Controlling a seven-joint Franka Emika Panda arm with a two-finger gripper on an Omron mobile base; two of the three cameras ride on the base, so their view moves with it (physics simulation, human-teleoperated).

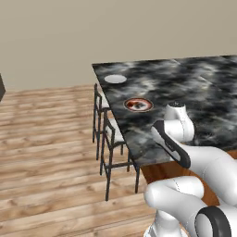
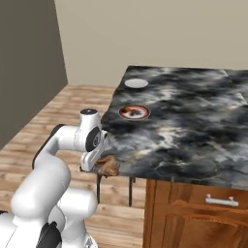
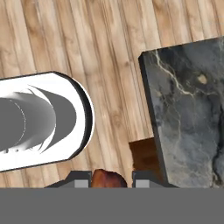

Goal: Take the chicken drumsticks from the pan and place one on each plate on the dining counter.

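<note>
My gripper (image 2: 100,166) is shut on a golden-brown chicken drumstick (image 2: 109,166), just off the near left corner of the dining counter (image 2: 193,121) and slightly below its top. In the hand view the drumstick (image 3: 107,177) sits between the fingertips of the gripper (image 3: 109,181), with the counter corner (image 3: 188,109) to the right. Farther along the counter stands the red-rimmed plate (image 2: 133,112) with a brown drumstick on it. The plain white plate (image 2: 136,83) lies bare beyond it. From the left base view I see both plates (image 1: 115,79) (image 1: 138,104), while my arm hides the gripper.
Two dark-framed bar stools (image 1: 109,134) stand against the counter's left side over the wood floor (image 1: 46,152). The counter's reddish wood base has a drawer handle (image 2: 220,199). A dark tall panel (image 2: 24,72) rises at the far left.
</note>
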